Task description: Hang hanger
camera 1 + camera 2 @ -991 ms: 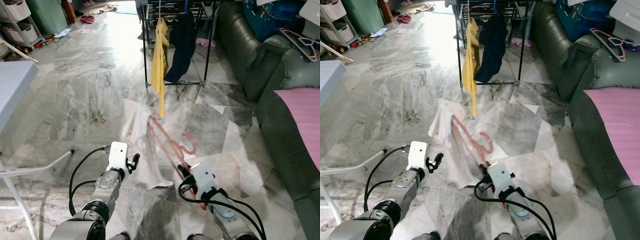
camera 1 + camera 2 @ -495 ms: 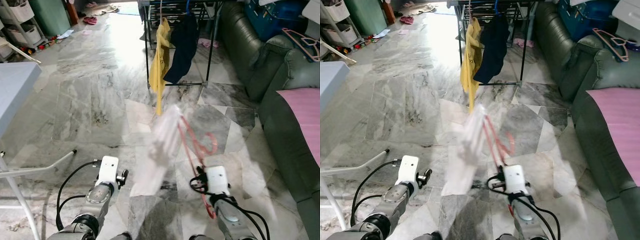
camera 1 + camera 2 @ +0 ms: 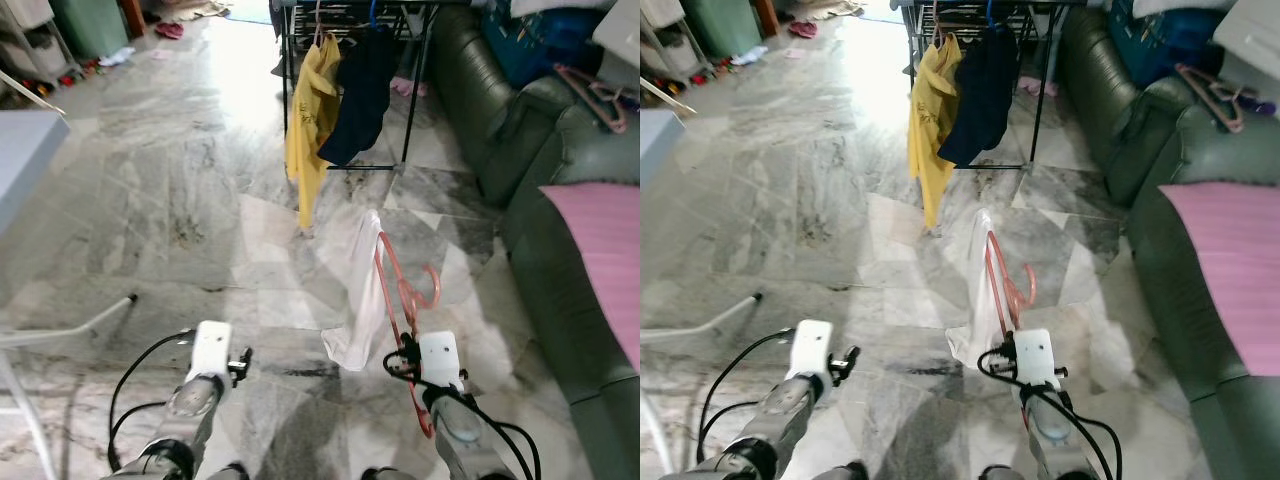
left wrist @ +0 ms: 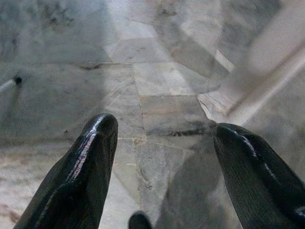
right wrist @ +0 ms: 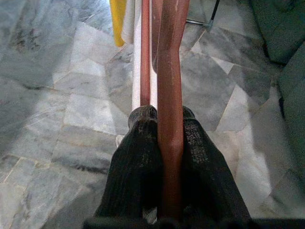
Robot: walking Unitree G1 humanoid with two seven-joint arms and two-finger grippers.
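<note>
A pink plastic hanger with a white cloth draped on it stands upright over the floor. My right gripper is shut on its shoulder arm; in the right wrist view both fingers clamp the pink bar. Ahead stands a black drying rack with a yellow shirt and a dark blue garment hanging from it. The rack is well beyond the hanger. My left gripper is low on the left, open and holding nothing, its fingers spread over marble floor.
A dark green sofa runs along the right, with a pink cloth and spare pink hangers on it. A white table leg and grey tabletop are at the left. Marble floor lies between me and the rack.
The hanger and white cloth swung from spread out on the left to upright and edge-on in front of the right gripper. My left arm dropped lower. The camera shifted a little.
</note>
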